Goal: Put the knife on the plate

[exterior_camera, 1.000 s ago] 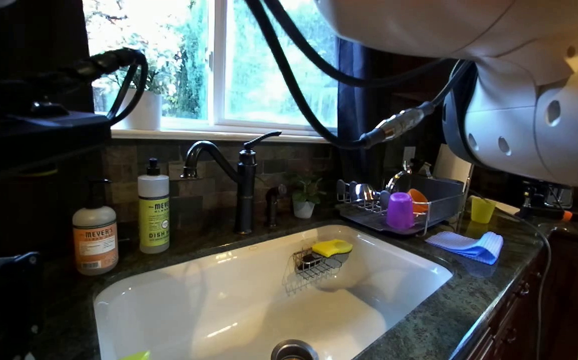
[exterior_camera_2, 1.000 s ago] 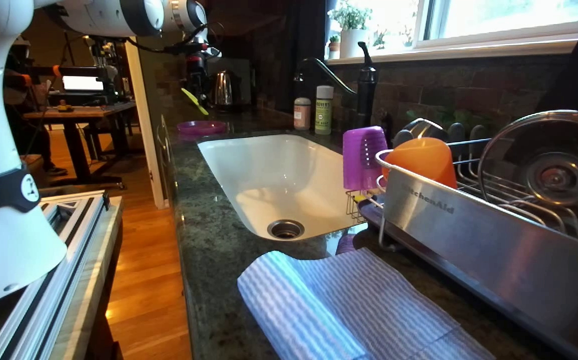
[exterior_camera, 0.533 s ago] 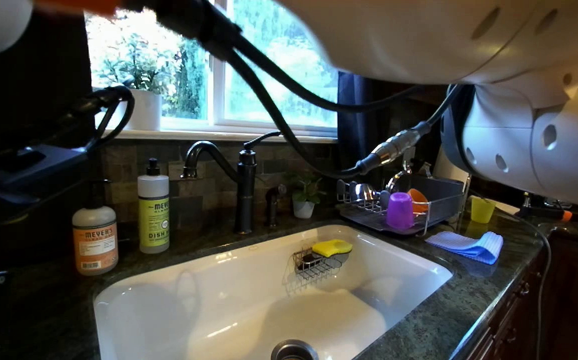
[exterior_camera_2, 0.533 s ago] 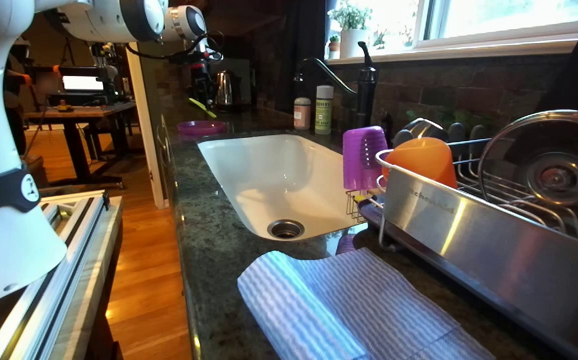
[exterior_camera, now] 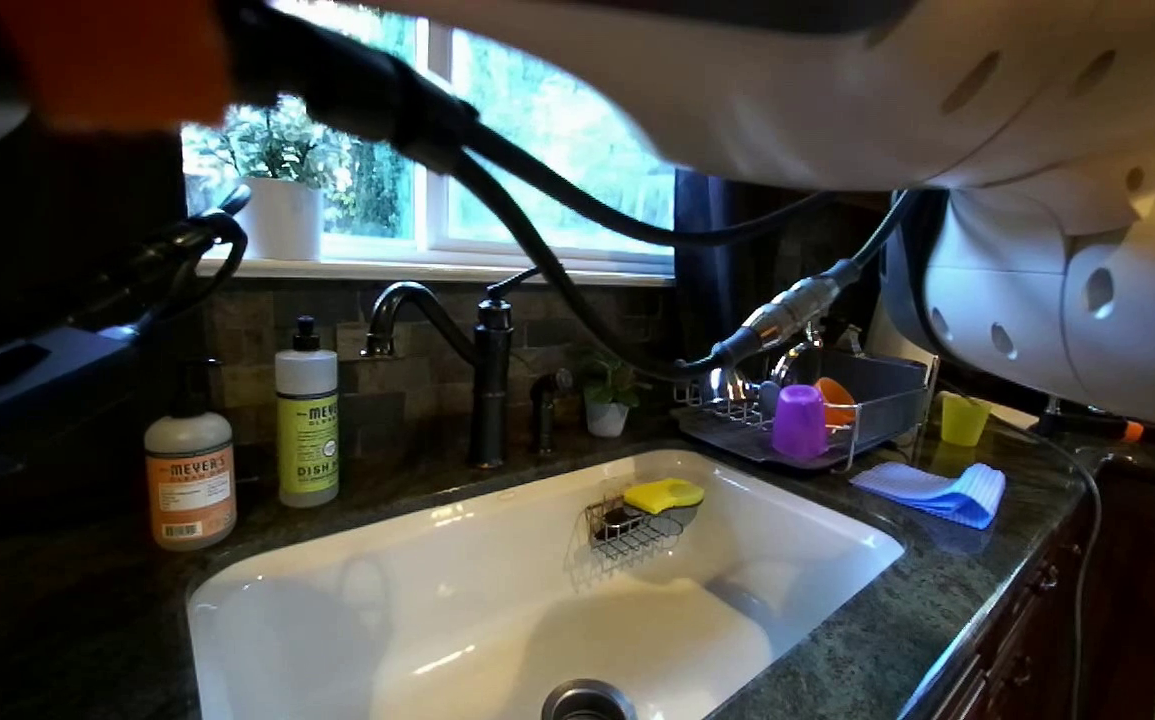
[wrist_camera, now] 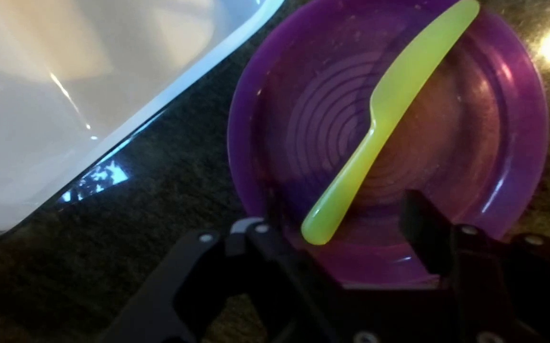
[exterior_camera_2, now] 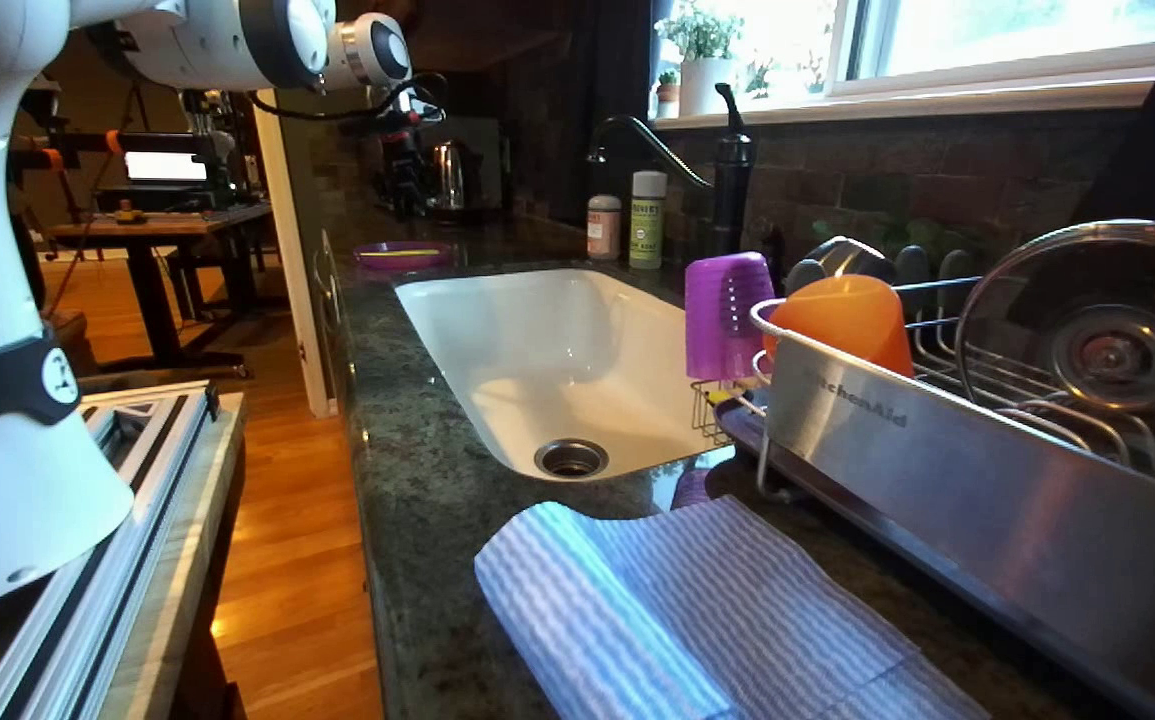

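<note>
A yellow-green plastic knife point(wrist_camera: 391, 102) lies across the purple plate point(wrist_camera: 275, 119) in the wrist view, its blade tip over the far rim and its handle end toward me. My gripper point(wrist_camera: 344, 205) is open above the near side of the plate. Its fingers stand wide on either side of the handle end, with a gap to each. In an exterior view the knife point(exterior_camera_2: 407, 252) shows as a thin strip on the plate point(exterior_camera_2: 372, 262), and my dark gripper point(exterior_camera_2: 405, 195) is just over it.
The white sink point(exterior_camera_2: 537, 350) borders the plate's spot on the counter. Soap bottles point(exterior_camera: 189, 480) and the faucet point(exterior_camera: 490, 390) stand behind it. A dish rack point(exterior_camera_2: 857, 400) with a purple cup point(exterior_camera_2: 727, 315) and a striped cloth point(exterior_camera_2: 697, 610) are at the sink's other end.
The knife was hanging tilted in my gripper above the plate. The arm came down a little, the fingers spread, and the knife now lies on the plate.
</note>
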